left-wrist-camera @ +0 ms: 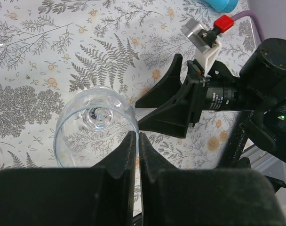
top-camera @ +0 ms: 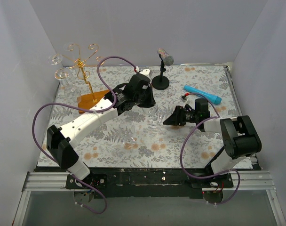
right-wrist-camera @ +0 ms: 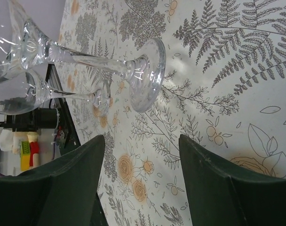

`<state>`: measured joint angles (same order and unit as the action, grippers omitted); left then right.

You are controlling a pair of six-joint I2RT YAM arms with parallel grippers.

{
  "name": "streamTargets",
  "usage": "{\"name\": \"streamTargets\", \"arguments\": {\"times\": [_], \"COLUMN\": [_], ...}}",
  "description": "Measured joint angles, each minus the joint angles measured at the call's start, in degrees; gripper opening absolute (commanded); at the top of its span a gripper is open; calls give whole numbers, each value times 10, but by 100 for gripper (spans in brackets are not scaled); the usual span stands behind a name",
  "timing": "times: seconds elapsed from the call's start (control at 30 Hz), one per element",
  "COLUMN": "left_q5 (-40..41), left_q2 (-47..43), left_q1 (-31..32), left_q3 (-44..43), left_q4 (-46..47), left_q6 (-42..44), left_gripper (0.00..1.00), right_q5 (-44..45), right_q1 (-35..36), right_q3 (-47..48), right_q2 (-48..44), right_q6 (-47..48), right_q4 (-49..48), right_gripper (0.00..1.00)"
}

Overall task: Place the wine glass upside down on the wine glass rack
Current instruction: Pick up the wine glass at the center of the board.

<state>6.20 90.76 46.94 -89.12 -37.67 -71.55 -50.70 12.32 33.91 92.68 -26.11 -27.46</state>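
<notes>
A clear wine glass [top-camera: 154,117] is held upright by my left gripper just above the floral cloth at mid table. In the left wrist view I look down into its bowl [left-wrist-camera: 96,117]. My left gripper [left-wrist-camera: 136,136] is above it, jaws closed to a thin slit on the rim; it also shows in the top view [top-camera: 150,104]. My right gripper [right-wrist-camera: 142,139] is open and empty, low on the cloth and facing the glass's foot [right-wrist-camera: 147,70] from the right, a short way off. The gold wire rack [top-camera: 82,63] on its wooden base [top-camera: 92,100] stands at the far left.
A second wine glass [top-camera: 130,138] stands nearer the front, behind the first in the right wrist view [right-wrist-camera: 98,96]. Two glasses [top-camera: 63,74] hang on the rack. A black microphone stand [top-camera: 161,80] and a blue tube [top-camera: 202,94] are at the back right.
</notes>
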Motion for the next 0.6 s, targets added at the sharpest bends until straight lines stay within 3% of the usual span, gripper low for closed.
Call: {"name": "streamTargets", "arguments": {"times": [0.6], "left_q5": [-12], "left_q2": [0], "left_q1": [34], "left_q3": [-23], "left_q4": [5], "left_q6": [-13], "left_gripper": [0], "right_q5": [-18], "right_q1": [1], "right_q3": [0], "right_q2": [25], "right_q6": [-54], "right_q4": [-28], "right_gripper": [67]}}
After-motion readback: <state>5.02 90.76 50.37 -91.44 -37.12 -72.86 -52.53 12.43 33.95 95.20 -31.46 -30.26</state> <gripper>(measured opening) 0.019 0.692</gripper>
